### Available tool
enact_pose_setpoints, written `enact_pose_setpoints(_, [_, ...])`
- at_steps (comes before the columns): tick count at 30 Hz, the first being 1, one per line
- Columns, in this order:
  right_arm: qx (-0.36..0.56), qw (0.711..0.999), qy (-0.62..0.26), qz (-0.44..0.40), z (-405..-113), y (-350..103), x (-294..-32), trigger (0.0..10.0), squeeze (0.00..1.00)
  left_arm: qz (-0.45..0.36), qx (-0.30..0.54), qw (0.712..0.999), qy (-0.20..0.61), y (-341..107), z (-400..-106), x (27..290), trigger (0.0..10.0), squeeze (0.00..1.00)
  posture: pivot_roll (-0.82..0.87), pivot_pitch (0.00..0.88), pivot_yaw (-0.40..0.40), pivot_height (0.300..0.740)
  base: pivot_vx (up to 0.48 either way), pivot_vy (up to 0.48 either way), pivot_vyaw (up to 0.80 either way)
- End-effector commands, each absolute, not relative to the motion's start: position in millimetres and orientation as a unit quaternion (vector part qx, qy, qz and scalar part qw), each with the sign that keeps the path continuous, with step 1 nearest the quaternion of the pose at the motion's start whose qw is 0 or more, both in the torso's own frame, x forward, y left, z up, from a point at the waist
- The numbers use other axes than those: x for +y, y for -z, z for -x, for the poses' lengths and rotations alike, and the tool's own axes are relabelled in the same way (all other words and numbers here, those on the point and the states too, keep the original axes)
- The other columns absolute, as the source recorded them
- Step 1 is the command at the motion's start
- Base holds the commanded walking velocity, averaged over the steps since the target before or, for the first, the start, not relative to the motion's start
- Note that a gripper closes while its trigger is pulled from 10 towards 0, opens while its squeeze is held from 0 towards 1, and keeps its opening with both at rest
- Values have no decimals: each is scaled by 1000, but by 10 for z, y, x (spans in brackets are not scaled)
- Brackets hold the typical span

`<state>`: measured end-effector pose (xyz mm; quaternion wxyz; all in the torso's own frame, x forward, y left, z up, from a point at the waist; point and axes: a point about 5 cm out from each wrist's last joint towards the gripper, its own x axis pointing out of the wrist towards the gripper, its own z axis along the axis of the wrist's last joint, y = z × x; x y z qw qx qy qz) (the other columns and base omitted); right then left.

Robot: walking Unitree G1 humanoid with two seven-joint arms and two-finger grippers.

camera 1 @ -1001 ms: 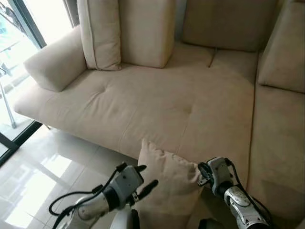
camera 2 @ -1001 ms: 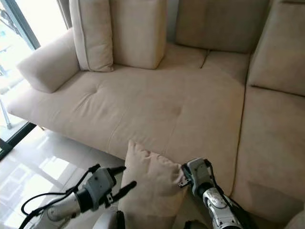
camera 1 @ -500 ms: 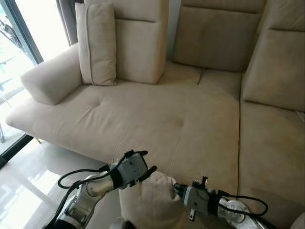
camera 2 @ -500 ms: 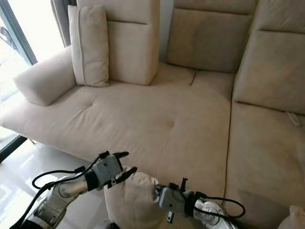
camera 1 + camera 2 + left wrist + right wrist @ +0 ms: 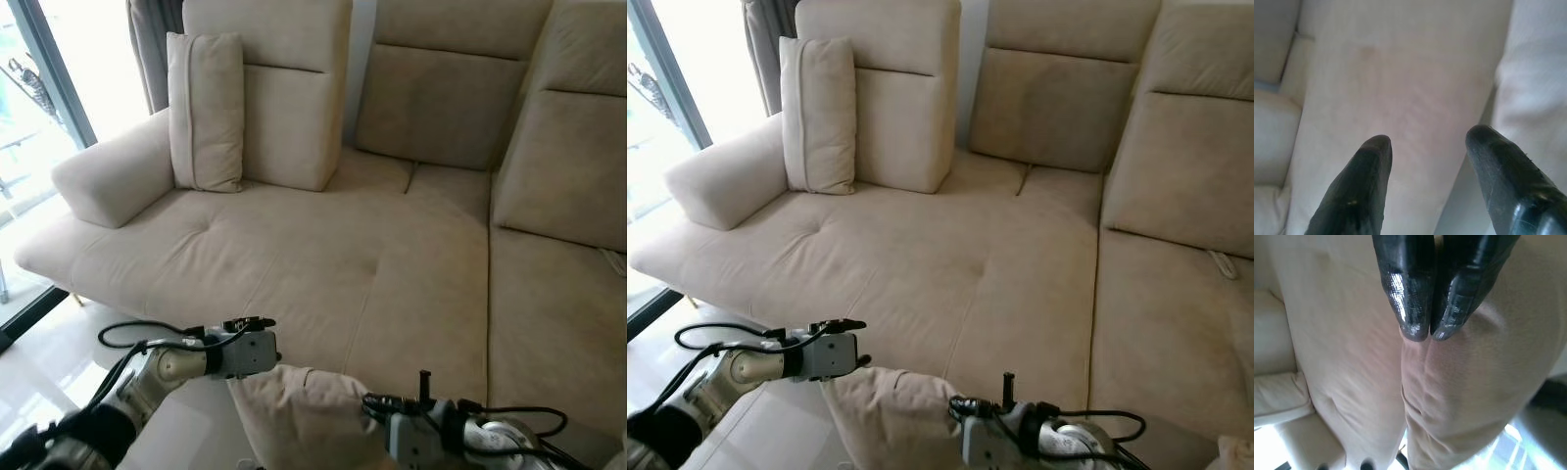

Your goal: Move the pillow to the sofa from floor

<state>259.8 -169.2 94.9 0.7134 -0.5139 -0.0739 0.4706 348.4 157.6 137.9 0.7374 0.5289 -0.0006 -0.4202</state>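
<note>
Where the beige sofa (image 5: 323,255) spreads ahead of both grippers, its seat lies bare, with back cushions (image 5: 446,98) standing along the rear and a second, upright cushion (image 5: 206,110) propped at the far left beside the rounded armrest (image 5: 113,176). Pale tiled floor (image 5: 774,431) shows below the left arm, and a glazed door frame (image 5: 44,69) rises beyond the armrest. A black cable (image 5: 137,333) loops over the left forearm. Nothing stands between the grippers and the seat edge.

The pillow (image 5: 304,416), same beige as the upholstery, hangs between the two grippers, just short of the sofa's front edge and off the floor.

Right gripper (image 5: 1421,335): jaws clenched, the two black fingertips (image 5: 1408,308) pressed together on a pinched fold of the pillow's fabric, which drapes away beneath them. Left gripper (image 5: 1427,147): jaws released and set apart, with the pillow's side close against one finger (image 5: 1503,181) and the sofa seat showing through the gap; whether that finger actually touches the fabric cannot be told.
</note>
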Motion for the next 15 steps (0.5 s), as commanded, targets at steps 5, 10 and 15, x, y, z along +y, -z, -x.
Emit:
enact_pose_setpoints(5, [-89,716,-452,524,-2581,-1022,-1749,0,0,-556,55,694,455,-1209,-3434,1707,10000,0,9,59,52,600,0,0,0])
enact_pose_setpoints(10, [-93,722,-446,520,-2556,-1038,-1726,0,0,-565,104,665,477,-1100,-3397,1817,10000,0,6,58,53,600,0,0,0])
enact_pose_setpoints(15, [-86,725,-443,519,-2549,-988,-1727,0,0,-552,144,638,518,-1083,-3342,1921,10000,0,0,41,55,600,0,0,0])
